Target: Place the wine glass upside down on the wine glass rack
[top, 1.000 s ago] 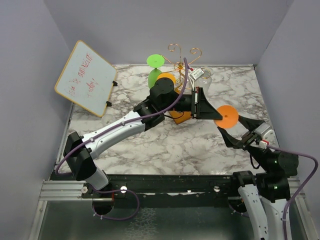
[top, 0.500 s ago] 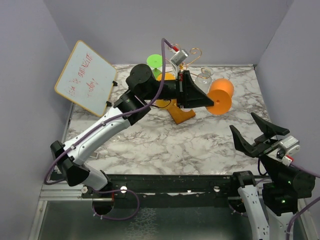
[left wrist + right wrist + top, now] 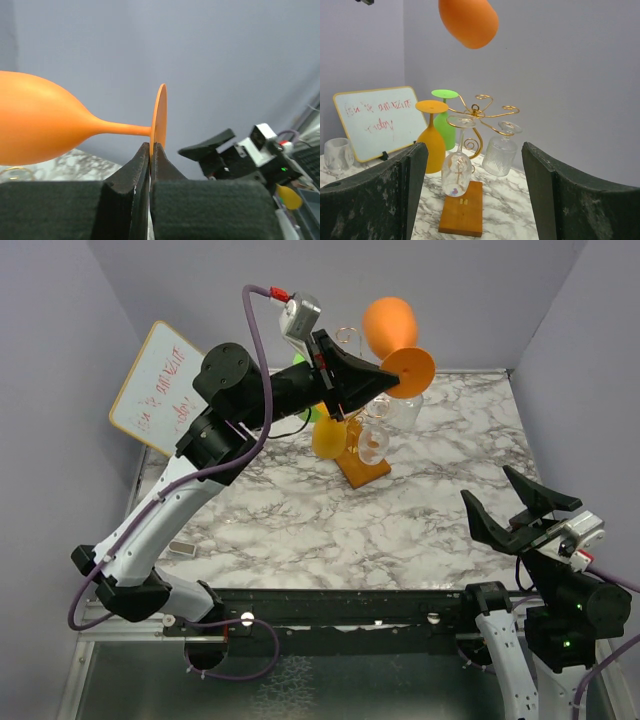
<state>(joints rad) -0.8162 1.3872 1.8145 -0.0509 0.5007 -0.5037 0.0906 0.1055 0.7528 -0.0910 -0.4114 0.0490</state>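
Wine glass (image 3: 50, 125), pinched only by its foot's rim in the left hand (image 3: 150, 150), could perhaps slip and strike the rack (image 3: 464, 212); the right hand (image 3: 503, 500) gaped wide.

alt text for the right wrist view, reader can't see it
The bowl of the orange wine glass shows at the top edge, above the wine glass rack, where a second orange glass, a green glass and a clear glass hang foot-up. The open right gripper frames the foreground; a whiteboard leans at left.
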